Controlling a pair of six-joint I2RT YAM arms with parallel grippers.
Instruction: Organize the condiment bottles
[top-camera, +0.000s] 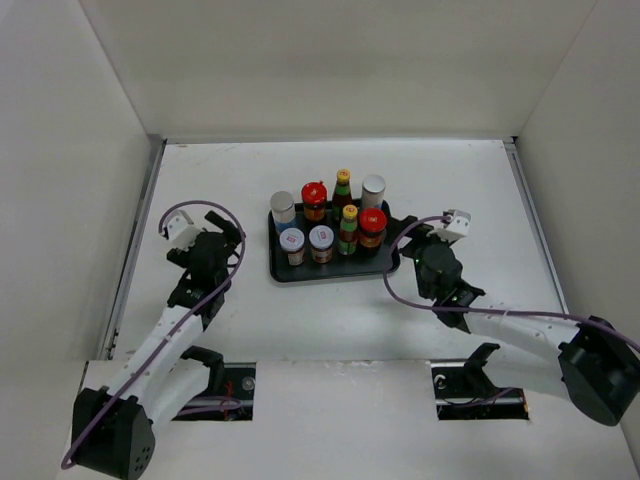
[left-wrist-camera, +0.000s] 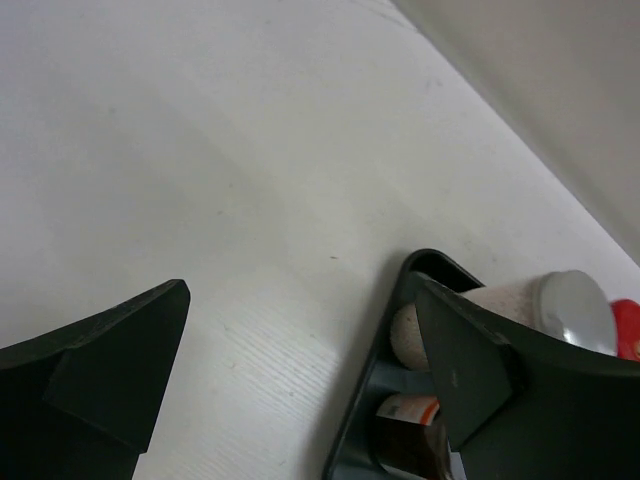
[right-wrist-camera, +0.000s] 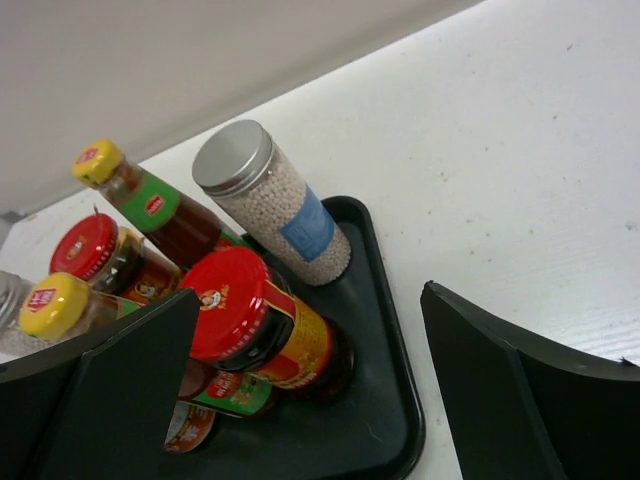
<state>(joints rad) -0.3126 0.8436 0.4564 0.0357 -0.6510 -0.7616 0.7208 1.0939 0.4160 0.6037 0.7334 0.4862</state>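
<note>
White worktop (top-camera: 330, 330) carrying a black tray (top-camera: 283, 273); all eight condiment bottles (top-camera: 372, 228) stand upright in it, in two rows. Left tool (left-wrist-camera: 300, 300) and right tool (right-wrist-camera: 310, 295) flank the tray, jaws apart, empty. Bottles are probably rigid, smooth and light. The slim sauce bottles (right-wrist-camera: 160, 205) look tippy, so grip mid-body, below the cap.

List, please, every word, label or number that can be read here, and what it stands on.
None reads clearly.
Yellow cap of near sauce bottle: red stamp, blurred.
Lid emblem and label of near red-lidded jar: too small.
Blue label of silver-capped shaker: no print visible.
Lids of white-lidded jars: too small.
</note>
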